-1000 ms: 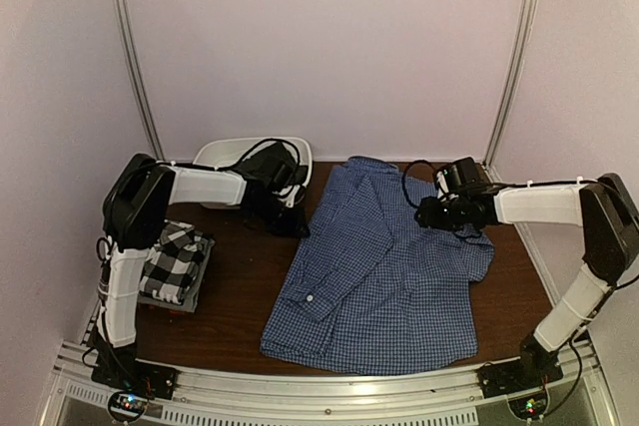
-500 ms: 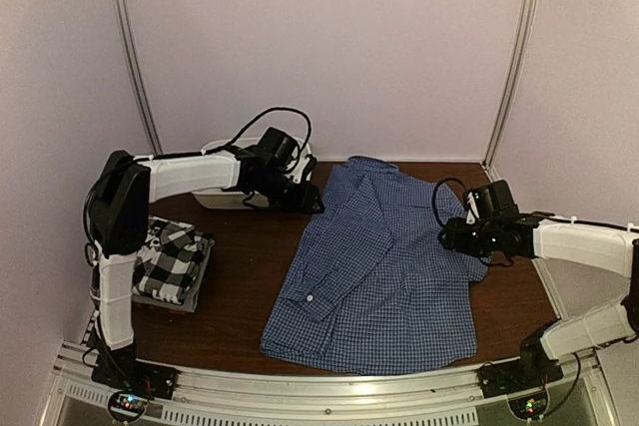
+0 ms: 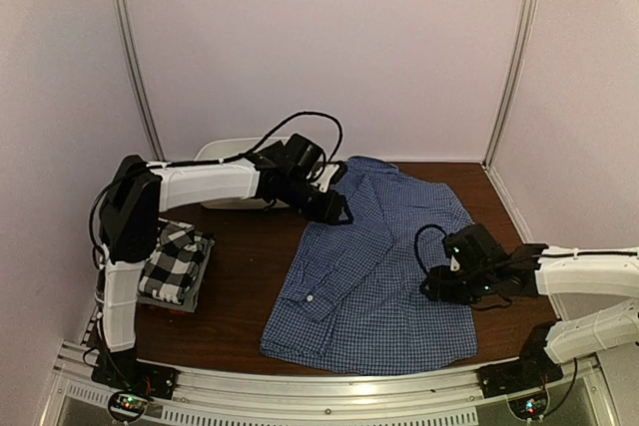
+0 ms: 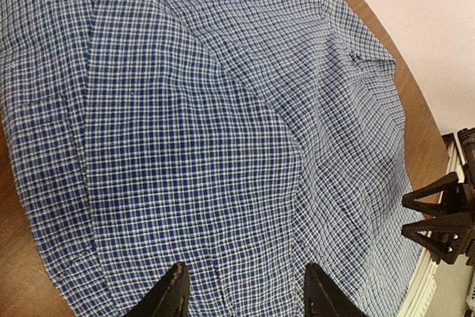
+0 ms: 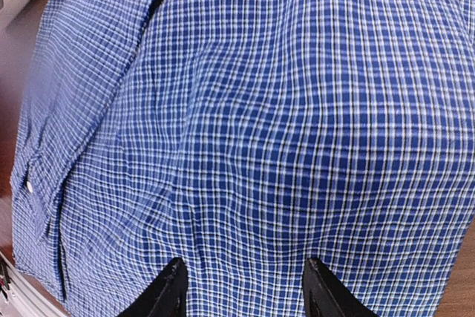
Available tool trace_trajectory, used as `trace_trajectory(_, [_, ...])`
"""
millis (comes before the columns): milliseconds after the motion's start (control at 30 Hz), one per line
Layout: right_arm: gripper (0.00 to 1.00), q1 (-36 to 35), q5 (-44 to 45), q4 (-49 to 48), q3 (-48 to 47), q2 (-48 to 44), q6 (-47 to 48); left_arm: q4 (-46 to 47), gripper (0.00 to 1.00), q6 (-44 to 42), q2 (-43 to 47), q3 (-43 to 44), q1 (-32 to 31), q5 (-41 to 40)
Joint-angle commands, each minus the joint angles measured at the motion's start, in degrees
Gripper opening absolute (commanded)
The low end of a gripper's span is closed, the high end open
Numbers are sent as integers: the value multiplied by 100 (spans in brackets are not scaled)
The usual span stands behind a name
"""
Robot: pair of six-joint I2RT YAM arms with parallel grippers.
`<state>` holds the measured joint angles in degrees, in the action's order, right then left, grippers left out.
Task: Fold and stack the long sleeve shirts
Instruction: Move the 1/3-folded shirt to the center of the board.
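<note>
The blue-and-white check shirt (image 3: pixel 384 266) lies spread flat in the middle of the table, a sleeve folded across its left side. It fills the left wrist view (image 4: pixel 223 131) and the right wrist view (image 5: pixel 297 131). My left gripper (image 3: pixel 339 212) is open and empty over the shirt's upper left edge (image 4: pixel 245 298). My right gripper (image 3: pixel 434 286) is open and empty over the shirt's right side (image 5: pixel 245 287). The black-and-white plaid shirt (image 3: pixel 175 261) lies folded at the left, on top of a grey folded one (image 3: pixel 195 298).
A white oval basin (image 3: pixel 225 157) stands at the back left behind the left arm. Bare brown table (image 3: pixel 240 286) lies between the folded stack and the check shirt. The table's front rail (image 3: pixel 329 386) runs below the shirt's hem.
My left gripper has moved right from the basin to the shirt's upper left edge. My right gripper has moved from the shirt's upper right down toward the front over its right side.
</note>
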<state>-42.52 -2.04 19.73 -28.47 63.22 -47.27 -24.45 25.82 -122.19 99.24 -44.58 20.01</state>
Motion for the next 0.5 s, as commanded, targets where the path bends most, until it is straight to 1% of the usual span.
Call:
trace_trajectory(0, [54,-382,368,14,179,208,-591,349,54,63,-283,98,2,159])
trace_trajectory(200, [54,-1033,234,-48,477,503,-1159,529,53,86,-398,-90,8,131])
trace_trajectory(300, [55,-1420,216,71,554,592,-1481,567,53,89,-441,-160,15,64])
trace_trajectory(467, [57,-1924,-71,366,801,441,-1943,580,53,89,-481,-282,82,43])
